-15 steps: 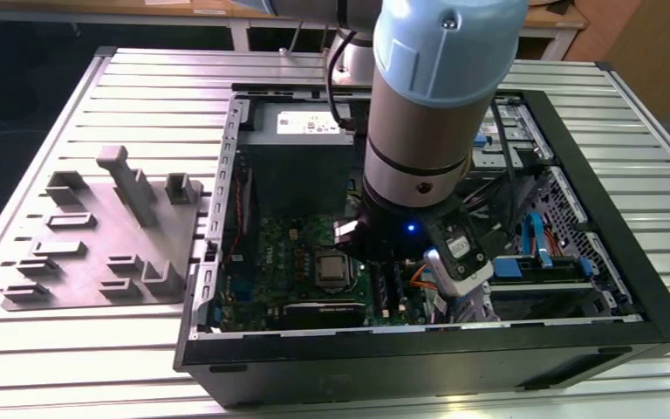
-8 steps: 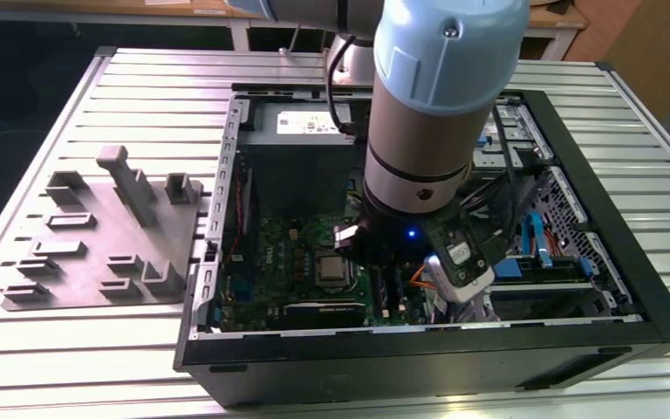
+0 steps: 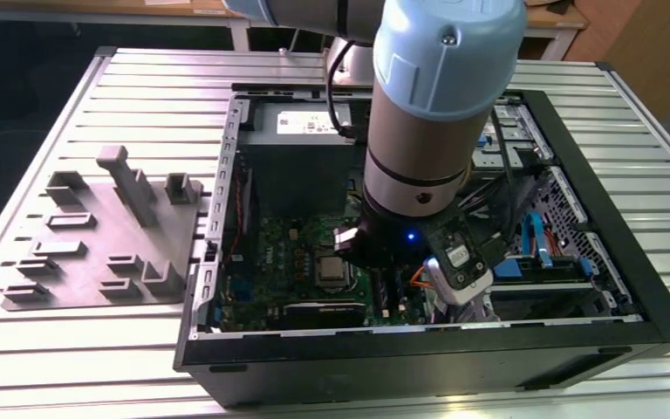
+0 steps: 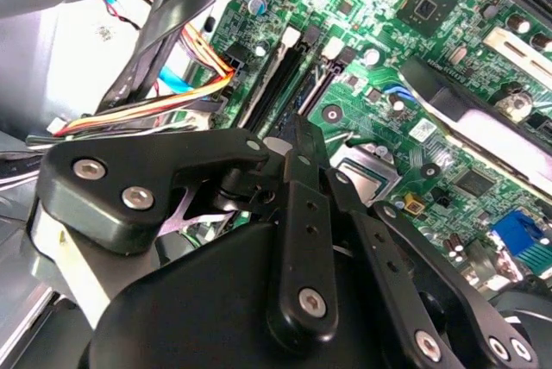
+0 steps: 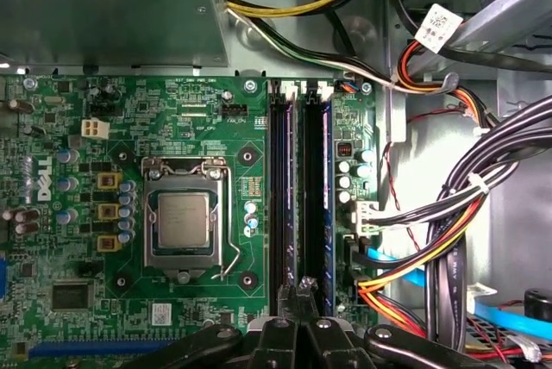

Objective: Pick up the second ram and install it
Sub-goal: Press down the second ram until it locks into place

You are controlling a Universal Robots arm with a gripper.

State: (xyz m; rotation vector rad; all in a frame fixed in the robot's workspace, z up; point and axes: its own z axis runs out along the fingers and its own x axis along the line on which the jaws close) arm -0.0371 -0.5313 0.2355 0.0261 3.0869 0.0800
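Inside computer case (image 3: 614,271), end effector (image 5: 302,287) pinched together above motherboard slots (image 5: 297,197).

The exterior view looks down at an angle from a distance on the bench (image 3: 137,78) and the open computer case (image 3: 614,288). The first wrist view faces straight down, close above the motherboard (image 5: 172,128). The second wrist view looks across the same motherboard (image 4: 379,93) at a slant, very near. Both wrist views share the memory slots (image 5: 297,197).
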